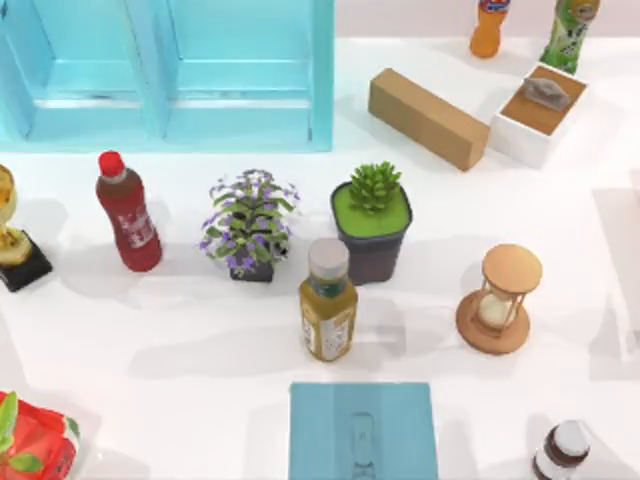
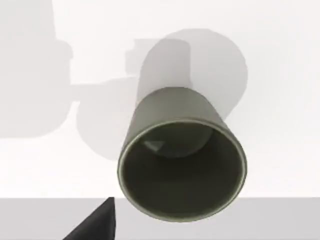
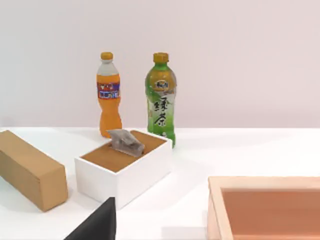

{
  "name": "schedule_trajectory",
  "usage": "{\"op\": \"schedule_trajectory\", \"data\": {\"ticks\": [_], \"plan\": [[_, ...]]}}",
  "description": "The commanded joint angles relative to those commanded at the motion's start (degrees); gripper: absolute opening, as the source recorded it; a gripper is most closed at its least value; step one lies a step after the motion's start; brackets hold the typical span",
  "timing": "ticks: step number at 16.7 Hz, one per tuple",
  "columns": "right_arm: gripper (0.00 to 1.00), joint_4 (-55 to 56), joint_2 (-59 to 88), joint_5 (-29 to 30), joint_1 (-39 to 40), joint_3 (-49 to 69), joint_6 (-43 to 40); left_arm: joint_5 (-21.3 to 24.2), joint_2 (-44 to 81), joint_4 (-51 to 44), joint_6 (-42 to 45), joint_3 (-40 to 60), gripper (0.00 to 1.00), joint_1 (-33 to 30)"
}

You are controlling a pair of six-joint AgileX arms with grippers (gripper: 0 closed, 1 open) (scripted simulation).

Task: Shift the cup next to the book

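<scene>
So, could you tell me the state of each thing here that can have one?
gold trophy: upright, at the table's left edge, far from the book
book: lying flat, closed
red bottle: upright, capped
yellow bottle: upright, capped
hourglass: upright
tan block: lying flat
cup: open-topped, empty

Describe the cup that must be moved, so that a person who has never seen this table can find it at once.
Start at the big blue cabinet at the table's far left. In front of it stands a red bottle, and left of that bottle, at the table's left edge, is a gold trophy; the cup shows only in the left wrist view. It is a plain grey-green cup, open at the top.
</scene>
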Motion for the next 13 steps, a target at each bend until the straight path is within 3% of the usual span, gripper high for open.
{"op": "schedule_trajectory", "data": {"ticks": [4,13], "plan": [[1.00,0.0,0.0,0.0,0.0,0.0,0.0,0.4,0.1,-0.9,4.1,2.7,1.00,3.2],[1.00,0.0,0.0,0.0,0.0,0.0,0.0,0.4,1.1,3.4,3.9,-0.8,1.00,3.0]]}}
